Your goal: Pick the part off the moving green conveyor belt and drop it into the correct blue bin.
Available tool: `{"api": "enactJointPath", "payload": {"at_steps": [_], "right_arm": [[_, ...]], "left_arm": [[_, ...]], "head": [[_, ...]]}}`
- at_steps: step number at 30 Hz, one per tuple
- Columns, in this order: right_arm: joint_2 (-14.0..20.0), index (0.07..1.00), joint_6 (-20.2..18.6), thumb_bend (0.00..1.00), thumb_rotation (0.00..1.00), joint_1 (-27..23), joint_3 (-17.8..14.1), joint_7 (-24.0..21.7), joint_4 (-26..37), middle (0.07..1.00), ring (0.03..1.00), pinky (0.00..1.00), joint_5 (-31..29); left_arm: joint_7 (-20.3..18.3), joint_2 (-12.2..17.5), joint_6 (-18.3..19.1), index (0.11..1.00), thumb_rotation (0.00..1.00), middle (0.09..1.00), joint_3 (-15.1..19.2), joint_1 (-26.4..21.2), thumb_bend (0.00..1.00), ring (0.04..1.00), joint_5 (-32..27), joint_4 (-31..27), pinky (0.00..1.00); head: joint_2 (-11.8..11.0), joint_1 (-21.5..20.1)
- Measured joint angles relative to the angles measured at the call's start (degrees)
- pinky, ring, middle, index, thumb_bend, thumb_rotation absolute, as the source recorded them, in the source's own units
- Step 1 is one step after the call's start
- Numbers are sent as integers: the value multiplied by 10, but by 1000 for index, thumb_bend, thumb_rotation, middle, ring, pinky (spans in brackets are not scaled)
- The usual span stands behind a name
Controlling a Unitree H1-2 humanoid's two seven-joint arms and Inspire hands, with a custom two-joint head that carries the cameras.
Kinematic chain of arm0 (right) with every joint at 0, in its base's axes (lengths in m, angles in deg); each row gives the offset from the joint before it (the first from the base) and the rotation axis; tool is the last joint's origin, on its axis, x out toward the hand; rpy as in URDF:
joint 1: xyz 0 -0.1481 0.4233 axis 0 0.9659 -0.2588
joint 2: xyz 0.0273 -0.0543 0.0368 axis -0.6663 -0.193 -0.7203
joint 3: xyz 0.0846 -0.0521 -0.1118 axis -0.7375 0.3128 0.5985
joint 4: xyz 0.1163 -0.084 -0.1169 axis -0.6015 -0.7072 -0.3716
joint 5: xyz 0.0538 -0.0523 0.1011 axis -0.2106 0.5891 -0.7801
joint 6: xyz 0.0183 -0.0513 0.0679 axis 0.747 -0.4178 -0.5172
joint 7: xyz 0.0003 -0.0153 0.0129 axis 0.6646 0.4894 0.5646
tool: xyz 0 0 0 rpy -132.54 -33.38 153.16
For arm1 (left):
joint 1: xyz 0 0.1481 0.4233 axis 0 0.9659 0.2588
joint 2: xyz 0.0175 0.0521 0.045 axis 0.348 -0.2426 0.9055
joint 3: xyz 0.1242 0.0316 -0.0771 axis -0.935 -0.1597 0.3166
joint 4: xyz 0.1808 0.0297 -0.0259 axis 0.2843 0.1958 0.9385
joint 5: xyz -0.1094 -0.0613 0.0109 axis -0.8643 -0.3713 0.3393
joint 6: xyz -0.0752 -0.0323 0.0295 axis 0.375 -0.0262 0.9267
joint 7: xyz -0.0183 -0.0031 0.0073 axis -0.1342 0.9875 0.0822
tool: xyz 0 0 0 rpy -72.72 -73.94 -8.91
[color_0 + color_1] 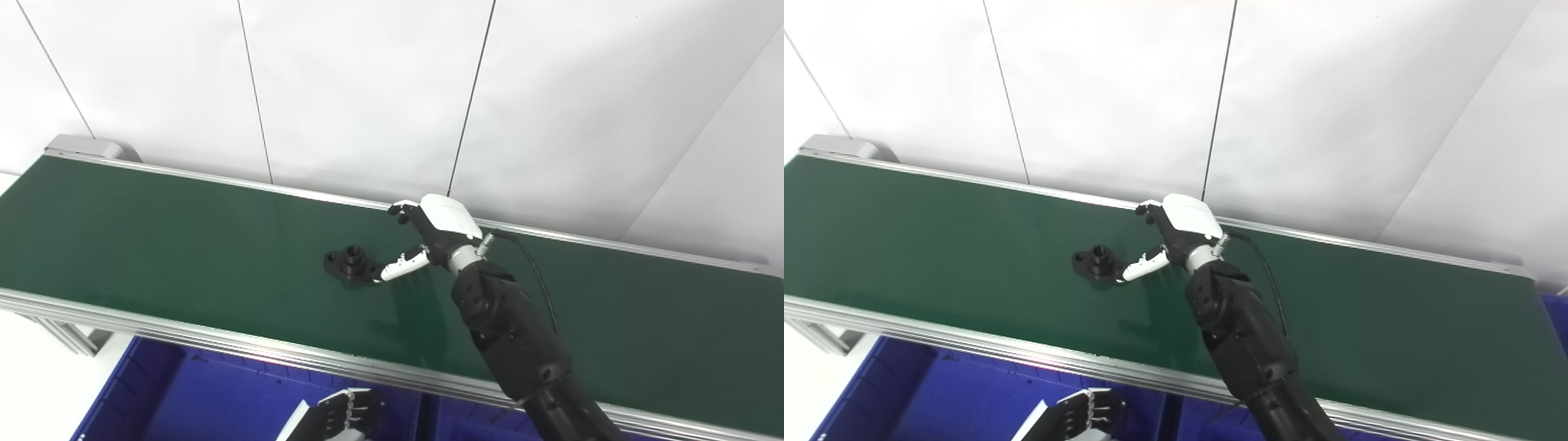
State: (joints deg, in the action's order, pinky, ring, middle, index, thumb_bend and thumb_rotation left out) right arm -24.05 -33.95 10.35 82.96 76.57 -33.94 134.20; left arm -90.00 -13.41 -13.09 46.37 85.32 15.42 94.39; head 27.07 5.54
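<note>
Blue bin (153,392) below belt's near edge, left robot hand (340,416) low over it, fingers curled, empty. Black flanged part (350,263) mid-belt on conveyor belt (153,239), long axis along belt, boss up. Right robot hand (432,236) open, thumb touching part's right end. Risk: belt motion slips part past incomplete grasp.

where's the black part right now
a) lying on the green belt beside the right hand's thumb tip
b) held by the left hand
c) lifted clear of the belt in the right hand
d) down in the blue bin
a: the black part lies flat on the green belt, with the right hand just beside it, thumb tip at its edge; the left hand is low over the blue bin, away from the part.
</note>
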Motion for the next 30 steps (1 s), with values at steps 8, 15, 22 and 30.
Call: {"api": "enactJointPath", "payload": {"at_steps": [8,15,22,30], "right_arm": [[-7,784,0,840,363,-20,26,21,-59,752,775,781,0],[-9,798,1,843,341,-30,53,25,-94,749,768,760,1],[-9,800,2,846,289,-34,68,45,-125,760,779,756,9],[1,710,14,770,62,-36,82,76,-141,619,629,611,17]], "left_arm": [[40,14,0,716,553,739,-30,-5,897,715,12,0,664],[81,25,0,720,566,746,-63,-9,890,720,24,0,666],[129,43,0,720,565,746,-101,-19,884,717,33,0,660],[149,54,0,718,560,743,-121,-23,878,713,31,-1,656]], "head": [[3,4],[4,7],[5,7],[10,7]]}}
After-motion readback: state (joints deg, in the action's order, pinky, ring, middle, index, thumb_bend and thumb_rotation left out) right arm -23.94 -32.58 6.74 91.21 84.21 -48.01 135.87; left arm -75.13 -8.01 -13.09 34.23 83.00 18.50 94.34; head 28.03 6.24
